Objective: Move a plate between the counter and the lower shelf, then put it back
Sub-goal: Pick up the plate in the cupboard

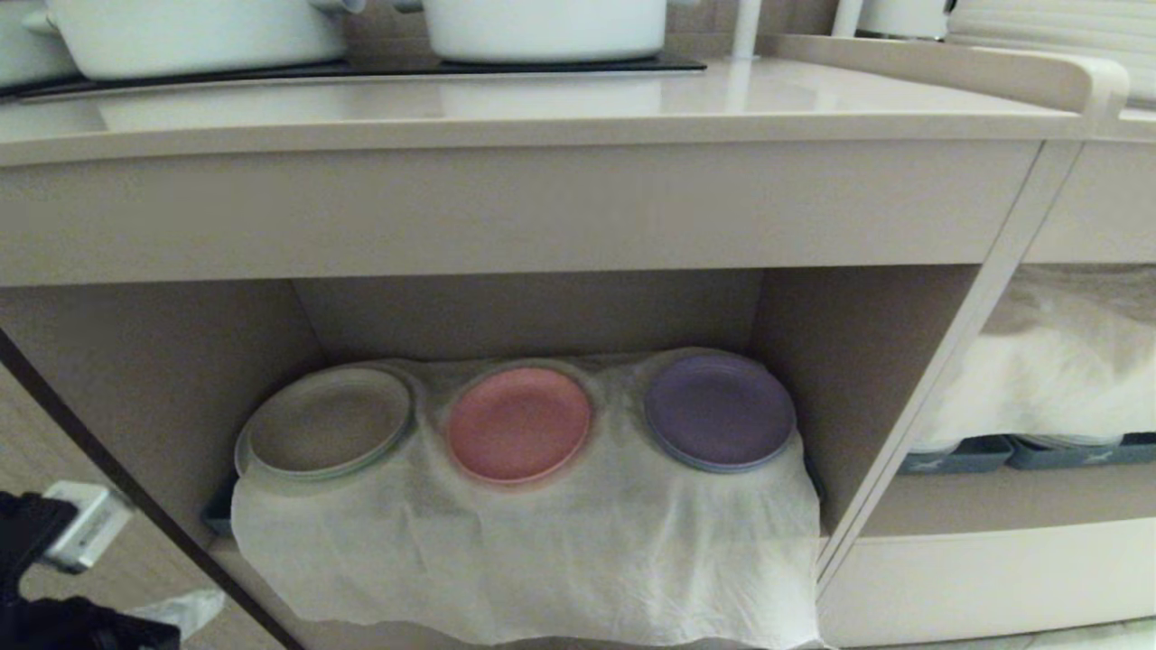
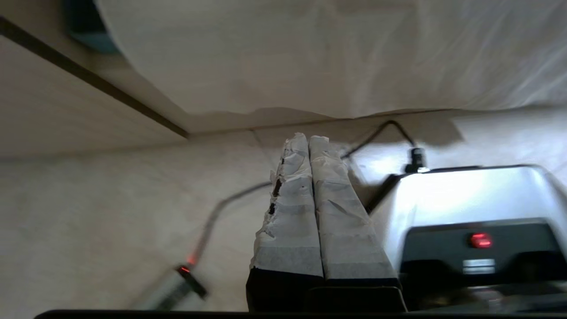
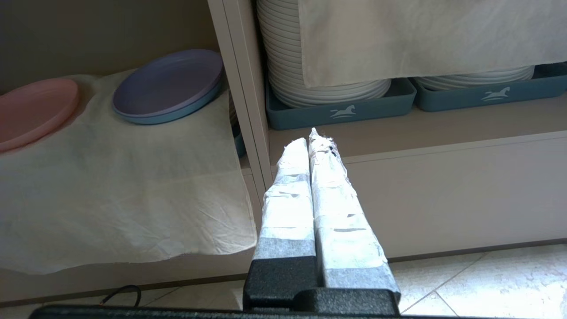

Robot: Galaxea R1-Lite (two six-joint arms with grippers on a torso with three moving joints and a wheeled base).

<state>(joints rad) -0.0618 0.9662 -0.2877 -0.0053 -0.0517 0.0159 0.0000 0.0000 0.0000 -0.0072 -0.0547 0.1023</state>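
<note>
Pink plate [image 1: 518, 422] between beige plate [image 1: 328, 422] and purple plate [image 1: 720, 411] (cloth-covered); both end effectors pressed together.

No words, numbers or brand names can be read anywhere. The only sign is a small white horse figure (galloping, seen side-on) printed on the front wall of each grey-blue tray [image 3: 341, 110] in the right wrist view; the second tray [image 3: 491, 95] beside it bears the same figure. In the head view the same trays [image 1: 962, 456] show only a faint pale mark, too small to make out. A pale label on the dark panel [image 2: 480, 266] in the left wrist view, below a red light, is blurred and cannot be read.
</note>
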